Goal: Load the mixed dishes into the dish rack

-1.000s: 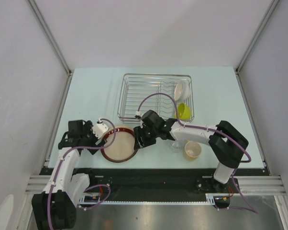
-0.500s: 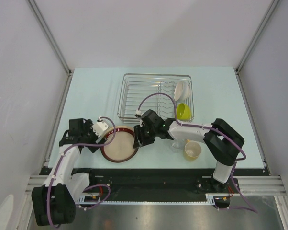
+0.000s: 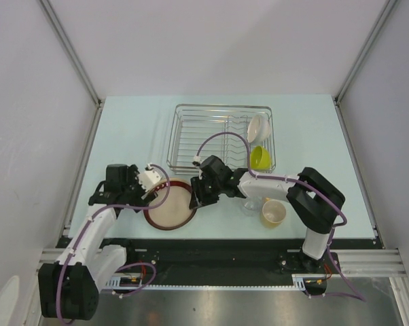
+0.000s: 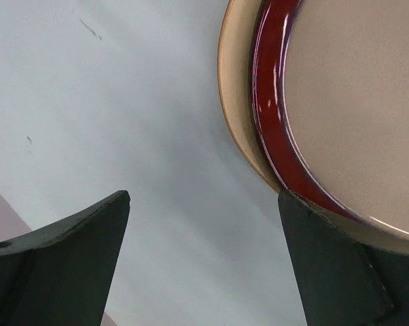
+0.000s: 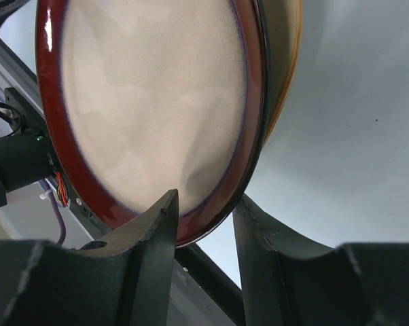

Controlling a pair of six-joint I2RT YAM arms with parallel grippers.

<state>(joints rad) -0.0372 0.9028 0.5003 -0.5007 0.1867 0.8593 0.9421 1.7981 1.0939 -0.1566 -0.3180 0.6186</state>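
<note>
The dark-red-rimmed beige plate (image 3: 169, 206) lies on another beige plate (image 3: 165, 182) at the table's near left. My right gripper (image 3: 193, 198) is closing on the red-rimmed plate's right rim. In the right wrist view its fingers (image 5: 150, 231) straddle that rim (image 5: 150, 95), and the lower plate (image 5: 286, 61) shows behind. My left gripper (image 3: 150, 191) is open and empty at the stack's left edge. In the left wrist view (image 4: 204, 204) one finger touches the rim of the red-rimmed plate (image 4: 340, 102) beside the lower plate (image 4: 235, 102). The dish rack (image 3: 191, 132) holds a white bowl (image 3: 257, 126) and a yellow-green cup (image 3: 260, 158).
A clear glass (image 3: 251, 205) and a pale yellow cup (image 3: 273, 212) stand on the table just on the near side of my right arm. The table's front edge runs just below the plates. The walls close in on both sides.
My left gripper has moved right, up to the left edge of the plates. My right gripper has shifted slightly left and stays on the plate's right rim.
</note>
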